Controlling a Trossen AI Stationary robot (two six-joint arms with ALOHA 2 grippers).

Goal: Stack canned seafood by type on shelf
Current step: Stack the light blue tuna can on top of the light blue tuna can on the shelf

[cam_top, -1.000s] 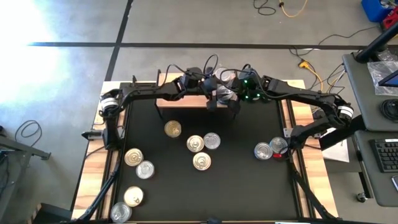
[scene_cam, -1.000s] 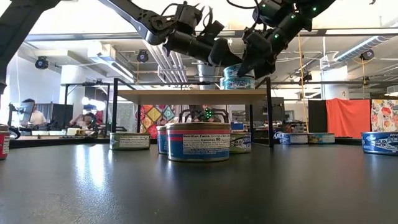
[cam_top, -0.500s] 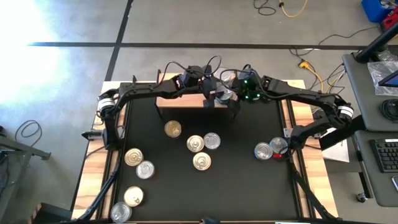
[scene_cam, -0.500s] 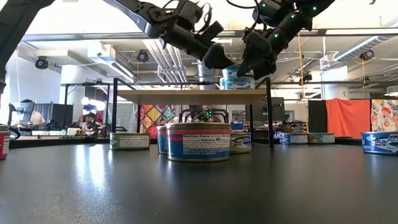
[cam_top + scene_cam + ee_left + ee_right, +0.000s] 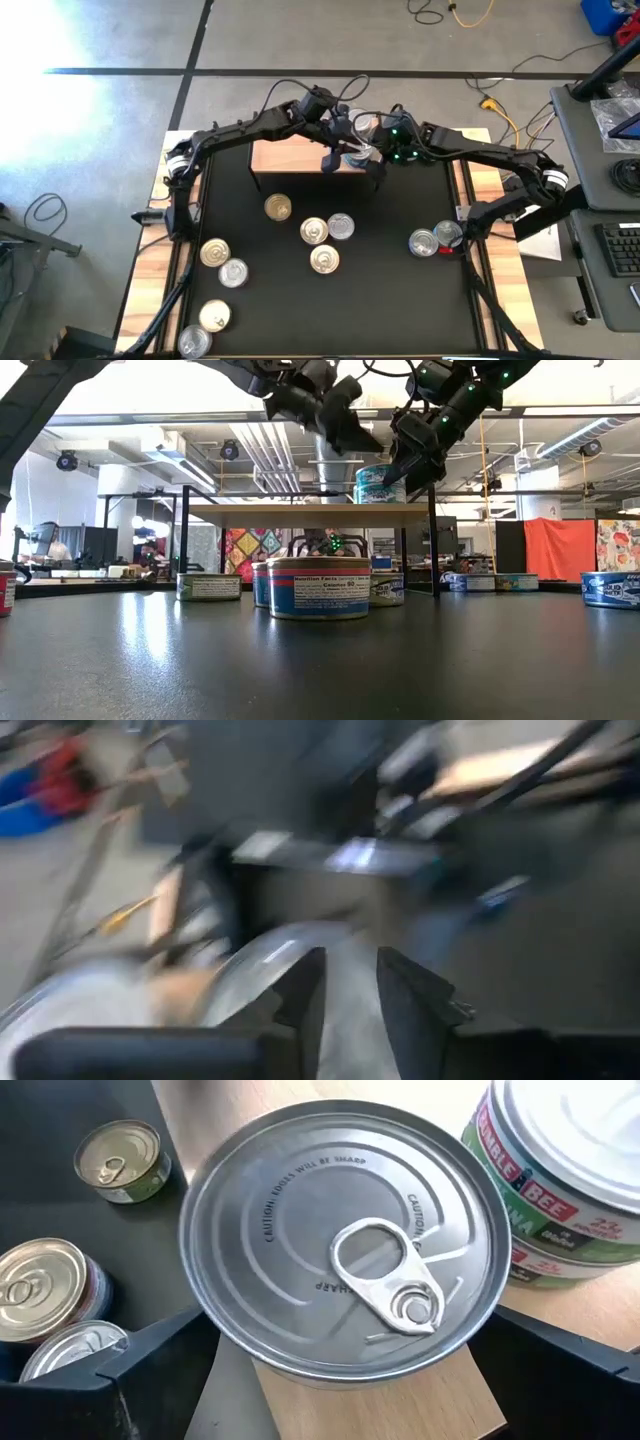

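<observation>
The shelf (image 5: 292, 156) stands at the far edge of the tabletop (image 5: 400, 300), near its middle, and both arms meet over the right end of the shelf. The right tool (image 5: 330, 1370) has its two fingers spread wide on both sides of a silver can (image 5: 345, 1245), which sits on top of another can on the shelf, just beside a stack (image 5: 560, 1190) of blue-green labelled cans; whether the fingers press on the can's sides, the pictures do not show. In the low view a short pile of cans (image 5: 381, 483) is seen on the right end of the shelf, with the right tool above it. The left tool (image 5: 340, 135) hangs above the same end of the shelf, clear of the cans, with its fingers (image 5: 300, 990) close together, only a narrow gap between them, and nothing held. I judge that the step in hand is the stacking of a can on top of another can on the shelf. Many loose cans (image 5: 320, 240) lie on the tabletop: one group near the middle, several at the near-left corner and two at the right edge. The next move probably calls for lifting the right tool straight up, so the can is not pushed, and then choosing a loose can of the matching type.
</observation>
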